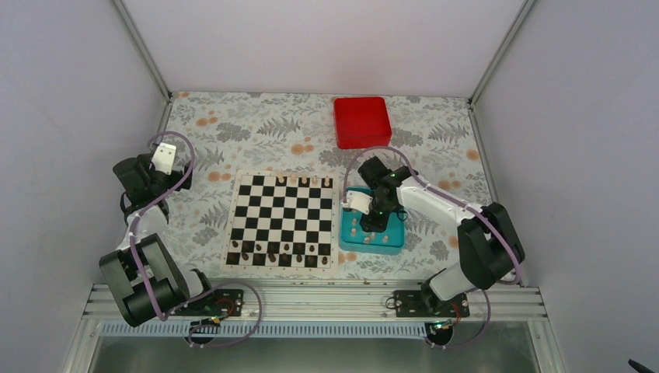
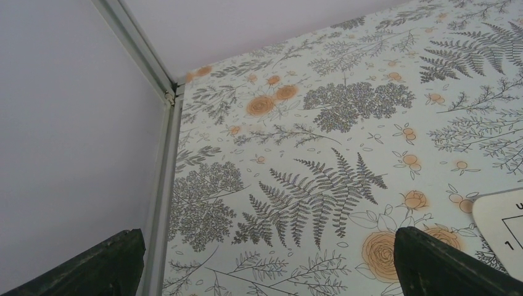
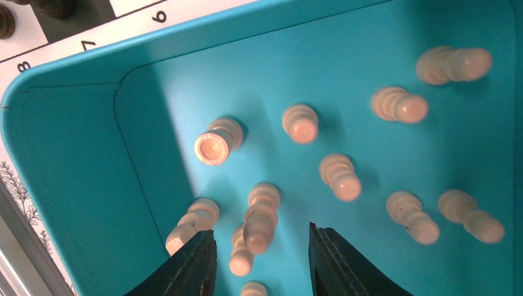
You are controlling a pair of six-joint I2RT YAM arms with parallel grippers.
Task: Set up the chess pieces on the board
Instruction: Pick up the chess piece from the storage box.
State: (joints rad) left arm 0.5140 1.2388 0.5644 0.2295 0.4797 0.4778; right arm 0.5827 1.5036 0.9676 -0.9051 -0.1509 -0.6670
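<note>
A: Status of the right gripper (image 3: 260,240)?
B: Jaws apart, straddling one upright cream piece (image 3: 259,227) in the teal tray (image 3: 80,154), gaps on both sides.
A: And the left gripper (image 2: 266,246)?
B: Spread wide above the floral table (image 2: 321,123), left of the board (image 1: 284,221).
A: Where are the chess pieces (image 3: 300,123)?
B: Some in the tray, just right of the board, the rest on the board. A few pale ones are on its far row. A red box (image 1: 361,121) lies beyond.

- Right of the board (image 1: 284,221), the teal tray (image 3: 74,68) walls in the right pincer (image 3: 259,237). Chess pieces (image 3: 339,176) crowd it, one between its parted jaws.
- The board's middle rows lie bare, while dark pieces (image 1: 276,250) line its near edge.
- Left of the board, the left pincer (image 2: 265,246) gapes over bare worktop (image 2: 321,123).
- The red box (image 1: 361,122) sits beyond the board.
</note>
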